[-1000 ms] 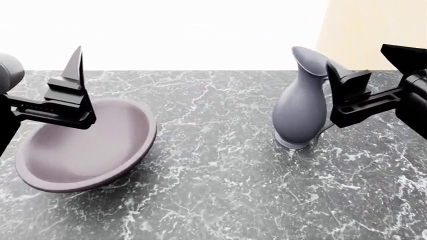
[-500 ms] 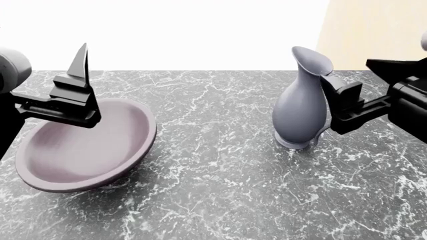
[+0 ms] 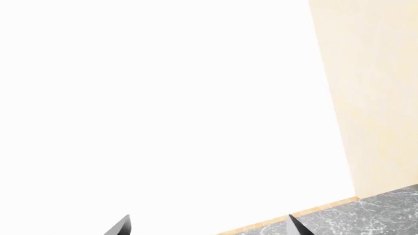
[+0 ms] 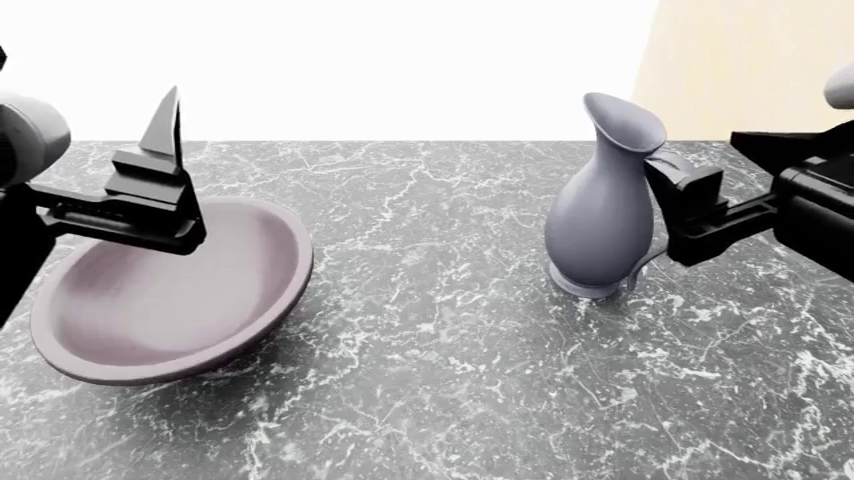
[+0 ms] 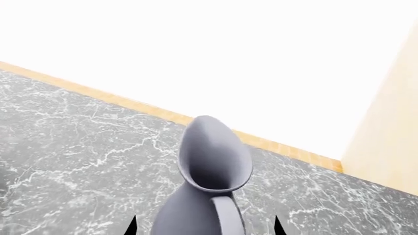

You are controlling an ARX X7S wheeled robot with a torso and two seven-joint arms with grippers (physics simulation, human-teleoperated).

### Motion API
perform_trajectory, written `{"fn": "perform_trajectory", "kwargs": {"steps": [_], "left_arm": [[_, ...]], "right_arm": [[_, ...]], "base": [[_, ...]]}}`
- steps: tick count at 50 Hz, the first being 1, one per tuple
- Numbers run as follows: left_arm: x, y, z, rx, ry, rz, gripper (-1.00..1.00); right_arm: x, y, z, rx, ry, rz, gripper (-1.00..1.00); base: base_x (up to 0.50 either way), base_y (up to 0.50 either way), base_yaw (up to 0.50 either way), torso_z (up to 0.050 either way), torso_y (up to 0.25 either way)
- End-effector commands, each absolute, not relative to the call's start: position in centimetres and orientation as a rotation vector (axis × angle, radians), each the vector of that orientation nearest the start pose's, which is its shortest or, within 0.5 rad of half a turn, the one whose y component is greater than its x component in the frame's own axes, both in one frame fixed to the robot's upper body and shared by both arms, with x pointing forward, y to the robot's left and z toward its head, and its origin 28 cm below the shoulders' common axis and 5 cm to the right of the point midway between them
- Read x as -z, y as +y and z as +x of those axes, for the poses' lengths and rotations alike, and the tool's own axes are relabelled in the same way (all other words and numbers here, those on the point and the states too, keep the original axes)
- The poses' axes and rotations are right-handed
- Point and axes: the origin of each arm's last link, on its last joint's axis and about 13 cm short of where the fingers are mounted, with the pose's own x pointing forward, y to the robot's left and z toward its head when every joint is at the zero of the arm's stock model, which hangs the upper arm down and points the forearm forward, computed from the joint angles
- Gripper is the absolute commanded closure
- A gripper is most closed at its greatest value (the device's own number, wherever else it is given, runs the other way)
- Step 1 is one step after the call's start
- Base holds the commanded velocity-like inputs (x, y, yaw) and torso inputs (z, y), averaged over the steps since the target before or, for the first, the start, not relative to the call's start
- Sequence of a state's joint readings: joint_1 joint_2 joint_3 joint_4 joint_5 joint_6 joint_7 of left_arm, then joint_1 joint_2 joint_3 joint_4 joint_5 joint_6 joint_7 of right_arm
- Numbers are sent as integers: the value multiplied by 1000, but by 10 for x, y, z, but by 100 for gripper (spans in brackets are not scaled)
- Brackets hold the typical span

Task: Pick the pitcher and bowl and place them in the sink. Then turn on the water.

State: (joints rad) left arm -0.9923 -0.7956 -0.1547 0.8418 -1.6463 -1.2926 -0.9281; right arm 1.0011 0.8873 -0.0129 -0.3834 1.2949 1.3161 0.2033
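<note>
Occupying the whole lower field of the head view, a dark marble counter [image 4: 441,360] is seen, its far edge meeting a bright white wall. No sink is visible in any view.

The bowl [image 4: 174,300] lies toward the left edge, tilted on its rim, with the inside turned up and left. The left gripper [image 4: 158,205] is positioned over the bowl's far rim. In the left wrist view only two fingertips are shown, set apart and pointed at the wall, so the gripper is judged open; contact with the bowl cannot be told.

The pitcher [image 4: 603,215] stands upright toward the right edge, near the far edge. The right gripper [image 4: 687,215] is set at its handle side. In the right wrist view the handle and neck lie between two spread tips; the jaws are parted and nothing is yet clamped.

The step in hand is judged to be the pick-up approach, both objects not yet lifted. Closure on the pitcher's neck or handle is called for next, and a firm hold on the bowl's rim.
</note>
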Motion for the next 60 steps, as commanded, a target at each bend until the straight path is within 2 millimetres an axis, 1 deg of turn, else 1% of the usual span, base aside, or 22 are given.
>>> {"fn": "perform_trajectory", "kwargs": {"steps": [1, 34, 43, 44, 60], "left_arm": [[-301, 262, 170, 57, -300, 255, -100], [-296, 262, 171, 58, -290, 250, -100], [-295, 263, 172, 55, -288, 249, -100], [-295, 263, 172, 55, -287, 249, -100], [-294, 263, 172, 54, -285, 247, -100]], "right_arm": [[-292, -224, 241, -288, 156, -150, -100], [-268, -222, 262, -309, 211, -120, -100], [-265, -221, 263, -316, 213, -111, -100], [-265, -221, 263, -316, 211, -110, 100], [-268, -220, 259, -320, 173, -106, 100]], "base": [[0, 0, 0, 0, 0], [0, 0, 0, 0, 0], [0, 0, 0, 0, 0], [0, 0, 0, 0, 0], [0, 0, 0, 0, 0]]}}
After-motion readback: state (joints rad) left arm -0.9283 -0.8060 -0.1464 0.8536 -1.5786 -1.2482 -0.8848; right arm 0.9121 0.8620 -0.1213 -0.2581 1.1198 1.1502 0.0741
